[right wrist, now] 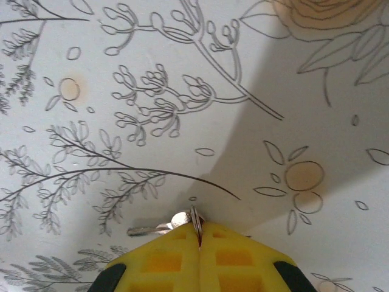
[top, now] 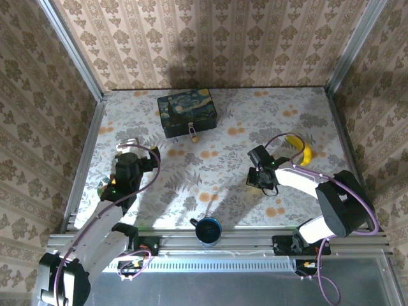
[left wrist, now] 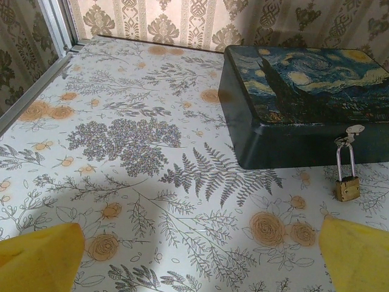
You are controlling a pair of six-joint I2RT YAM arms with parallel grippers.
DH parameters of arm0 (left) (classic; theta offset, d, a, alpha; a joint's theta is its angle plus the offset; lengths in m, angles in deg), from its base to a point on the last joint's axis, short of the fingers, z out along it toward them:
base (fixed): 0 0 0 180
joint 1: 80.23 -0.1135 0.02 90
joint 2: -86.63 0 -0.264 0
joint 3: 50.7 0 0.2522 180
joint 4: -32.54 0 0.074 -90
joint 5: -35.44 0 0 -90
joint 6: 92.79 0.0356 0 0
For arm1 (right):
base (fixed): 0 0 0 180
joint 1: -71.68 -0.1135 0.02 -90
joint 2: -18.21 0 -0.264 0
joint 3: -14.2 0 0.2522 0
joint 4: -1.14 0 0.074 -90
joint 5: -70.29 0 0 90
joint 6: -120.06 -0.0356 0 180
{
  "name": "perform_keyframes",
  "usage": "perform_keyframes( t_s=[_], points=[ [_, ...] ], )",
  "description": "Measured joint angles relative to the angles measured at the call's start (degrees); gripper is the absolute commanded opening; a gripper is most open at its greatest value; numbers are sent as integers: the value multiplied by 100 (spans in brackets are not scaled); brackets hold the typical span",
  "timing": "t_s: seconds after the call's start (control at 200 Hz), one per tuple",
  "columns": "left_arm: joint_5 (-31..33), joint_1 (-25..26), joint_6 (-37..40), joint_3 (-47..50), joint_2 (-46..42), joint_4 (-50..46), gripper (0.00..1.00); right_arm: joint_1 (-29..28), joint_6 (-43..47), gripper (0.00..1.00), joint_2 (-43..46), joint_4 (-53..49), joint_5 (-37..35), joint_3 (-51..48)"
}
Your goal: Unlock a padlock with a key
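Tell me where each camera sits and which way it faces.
Top external: above and behind the arms, looking down at the table; both arms, left tool and right tool show.
Left wrist: high over the table, facing the blue box and padlock; open yellow fingertips in the bottom corners.
Right wrist: pointing steeply down at the table; its tool pinches the key by its ring.
Shared: top and left wrist views both show box and padlock.

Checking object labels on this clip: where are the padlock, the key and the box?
padlock (left wrist: 347, 188), left wrist view, on its brass body.
key (right wrist: 149, 230), right wrist view, on its silver blade.
box (left wrist: 304, 91), left wrist view, on its painted lid.
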Motion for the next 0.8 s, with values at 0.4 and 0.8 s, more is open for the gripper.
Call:
perform_keyframes(
  t_s=[0.4,0.8],
  points=[
    [-273,0,-22,-103,142,-42,100,0,26,0,673,-2,240,0],
    [-741,7,-129,-116,136,-42,100,-179,-13,0,1191,-92,378,173]
  ],
)
